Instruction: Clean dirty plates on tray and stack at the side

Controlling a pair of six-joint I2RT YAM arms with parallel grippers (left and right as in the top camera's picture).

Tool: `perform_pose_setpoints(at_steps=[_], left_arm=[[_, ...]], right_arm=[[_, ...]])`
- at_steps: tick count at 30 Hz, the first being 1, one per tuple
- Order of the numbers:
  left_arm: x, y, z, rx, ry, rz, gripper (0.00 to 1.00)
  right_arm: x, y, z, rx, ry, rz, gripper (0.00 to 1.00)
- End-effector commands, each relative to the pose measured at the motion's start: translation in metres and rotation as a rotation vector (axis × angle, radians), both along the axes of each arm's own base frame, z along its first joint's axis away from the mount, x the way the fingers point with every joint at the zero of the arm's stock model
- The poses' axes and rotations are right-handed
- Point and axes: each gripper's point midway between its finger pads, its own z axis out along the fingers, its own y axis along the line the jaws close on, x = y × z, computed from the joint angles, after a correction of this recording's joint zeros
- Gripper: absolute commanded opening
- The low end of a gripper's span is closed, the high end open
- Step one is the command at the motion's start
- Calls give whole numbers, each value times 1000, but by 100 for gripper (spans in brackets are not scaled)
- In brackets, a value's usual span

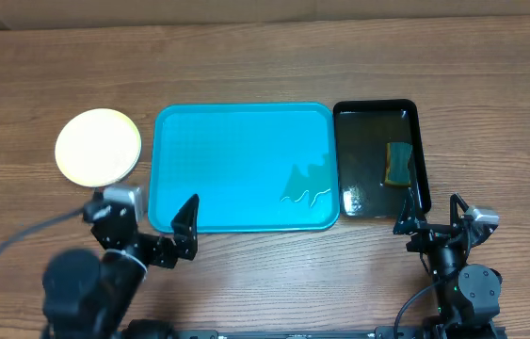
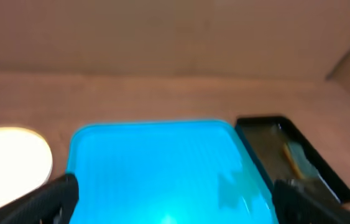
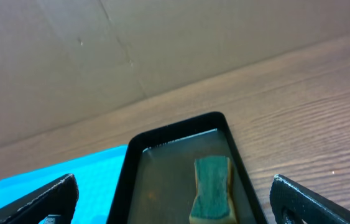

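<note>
The plates (image 1: 98, 146) lie stacked on the table (image 1: 490, 94), just left of the tray (image 1: 236, 160); only the pale yellow top 1 shows clearly. A black tray (image 1: 423, 151) just right of it holds a sponge (image 1: 398, 165). The left claw (image 1: 145, 218) hangs at the tray's near left corner, spread wide, gripping nothing. The right claw (image 1: 431, 218) hangs near the black tray's near end, also spread.

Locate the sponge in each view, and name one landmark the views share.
Overhead: sponge right of centre, inside the black tray.
Left wrist: sponge blurred, lower right, same tray.
Right wrist: sponge bottom centre, same tray.
Shared landmark: the turquoise tray, directly left of the black tray.
</note>
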Motion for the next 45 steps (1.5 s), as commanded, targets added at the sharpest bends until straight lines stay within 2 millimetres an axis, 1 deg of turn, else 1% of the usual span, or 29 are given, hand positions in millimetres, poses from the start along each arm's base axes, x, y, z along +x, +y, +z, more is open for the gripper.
perform_pose_setpoints(at_steps=[1,4,7,9,11,12,15,19,24,27,29,31,32,45], left_arm=[[-3,7,6,-23,-212,37,100],[-6,7,27,-36,-438,35,100],[-15,8,45,-47,-637,36,100],[-21,8,49,-53,-727,38,100],[-23,8,45,-56,-770,37,100],[-21,8,41,-56,-776,37,100],[-10,8,18,-67,-727,36,100],[6,8,-20,-67,-644,45,100],[19,8,-64,-60,-544,47,100],[25,9,-94,-51,-429,58,100],[28,14,-114,-41,-344,87,100],[29,18,-141,-27,-234,114,100],[29,21,-142,-23,-234,128,100],[29,20,-141,-25,-235,126,100]], right_arm=[[0,-1,5,0,-20,-4,100],[0,-1,5,0,-20,-4,100],[0,-1,5,0,-20,-5,100],[0,-1,5,0,-20,-4,100],[0,-1,5,0,-20,-4,100],[0,-1,5,0,-20,-4,100],[0,-1,5,0,-20,-4,100],[0,-1,5,0,-20,-4,100],[0,-1,5,0,-20,-4,100],[0,-1,5,0,-20,-4,100],[0,-1,5,0,-20,-4,100],[0,-1,5,0,-20,-4,100],[0,-1,5,0,-20,-4,100],[0,-1,5,0,-20,-4,100]])
